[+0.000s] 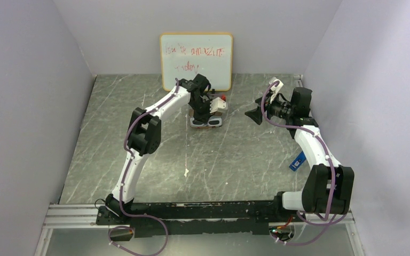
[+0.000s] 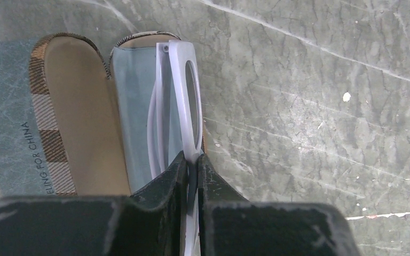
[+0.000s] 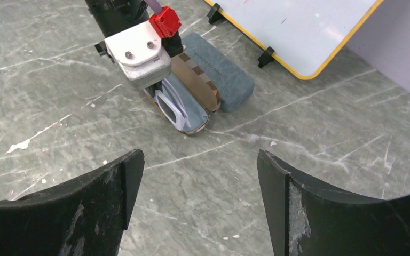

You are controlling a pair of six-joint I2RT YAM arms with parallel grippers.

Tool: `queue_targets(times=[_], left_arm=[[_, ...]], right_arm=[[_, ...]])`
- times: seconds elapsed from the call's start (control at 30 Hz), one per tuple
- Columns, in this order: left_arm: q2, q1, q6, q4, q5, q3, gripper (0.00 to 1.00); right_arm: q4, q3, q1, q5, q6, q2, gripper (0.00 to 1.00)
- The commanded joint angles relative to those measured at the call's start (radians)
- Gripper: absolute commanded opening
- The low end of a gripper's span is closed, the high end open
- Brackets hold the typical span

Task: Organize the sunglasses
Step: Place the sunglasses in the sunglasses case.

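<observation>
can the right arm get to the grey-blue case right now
Probably yes: the right gripper is open with bare table ahead, and the grey-blue case lies uncovered. The left gripper, shut on the white sunglasses over the plaid case, crowds one side.

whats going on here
The left tool is shut on the white sunglasses, holding them at the open plaid case, above the light-blue cloth lying in it. The right tool hangs open and empty off to the side. A grey-blue case lies closed beside the plaid one.
</observation>
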State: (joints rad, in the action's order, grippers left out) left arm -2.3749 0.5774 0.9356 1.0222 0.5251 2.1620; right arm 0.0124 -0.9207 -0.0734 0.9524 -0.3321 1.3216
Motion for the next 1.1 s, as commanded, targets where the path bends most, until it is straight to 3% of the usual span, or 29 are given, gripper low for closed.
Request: queue_targets(times=[0.0,0.2,0.53,1.07], left_arm=[[-0.006,-0.001,-0.028,0.019,0.001,0.039,0.12],[-0.015,-0.002,-0.04,0.018,-0.015,0.04,0.15],[-0.001,-0.002,-0.073,-0.04,-0.034,0.017,0.34],[0.06,-0.002,-0.116,-0.155,-0.079,-0.059,0.41]], right_arm=[[-0.051,0.008,-0.006,0.031,0.005,-0.034,0.81],[-0.052,0.01,-0.006,0.036,0.005,-0.033,0.82],[-0.05,0.01,-0.006,0.038,0.004,-0.028,0.82],[-0.052,0.013,-0.007,0.046,0.005,-0.028,0.81]])
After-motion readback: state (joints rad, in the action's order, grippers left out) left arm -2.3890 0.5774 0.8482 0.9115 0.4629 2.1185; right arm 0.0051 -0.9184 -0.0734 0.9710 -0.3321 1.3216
